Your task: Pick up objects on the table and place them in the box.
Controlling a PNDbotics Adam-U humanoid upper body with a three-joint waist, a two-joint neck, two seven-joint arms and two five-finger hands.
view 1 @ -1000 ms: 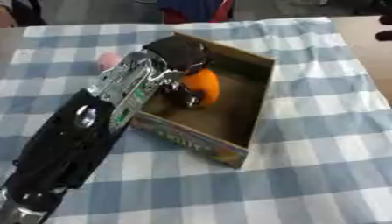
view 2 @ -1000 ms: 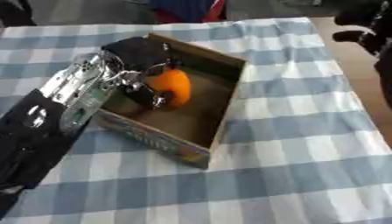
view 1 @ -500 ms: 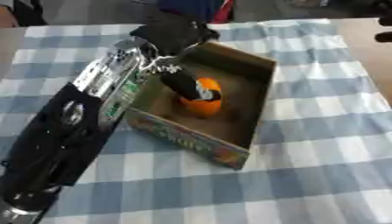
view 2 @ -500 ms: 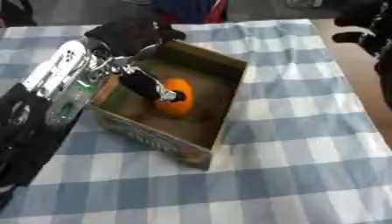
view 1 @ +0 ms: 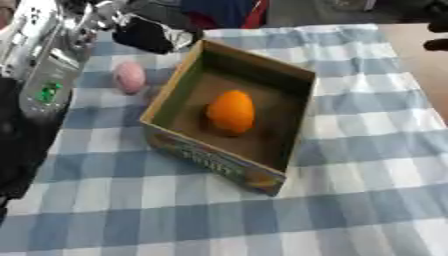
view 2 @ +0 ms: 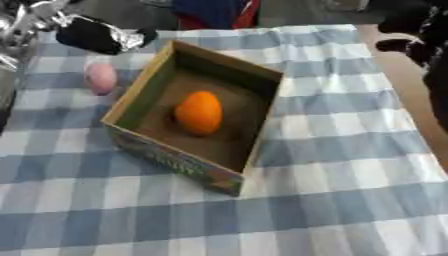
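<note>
Left eye view shows the surface (view 1: 367, 130) under a blue-and-white checked cloth, soft-looking and mildly wrinkled toward its far side. On it, roughly central, sits the box (view 1: 302, 115): an open cardboard tray set askew, plain brown inside, with colourful printing on its near outer wall. I use the box as the landmark from here on.

Left of the box and reaching past its far-left corner is the robot's left arm (view 1: 44, 75), black with silver metal sections. Its left hand (view 2: 92, 35) hangs above the cloth just beyond that corner; the dark fingers look spread open with nothing between them, though blur makes this uncertain. The right hand (view 2: 420, 30) shows as a dark shape well to the right of the box at the far edge; I cannot tell how its fingers are set.

Inside the box, near the middle of its floor, lies an orange fruit (view 1: 232, 111), smooth and oval. Just outside the left wall rests a pink object (view 1: 130, 77), small, rounded and matte.

By my reading, one item is boxed and the pink one remains.
</note>
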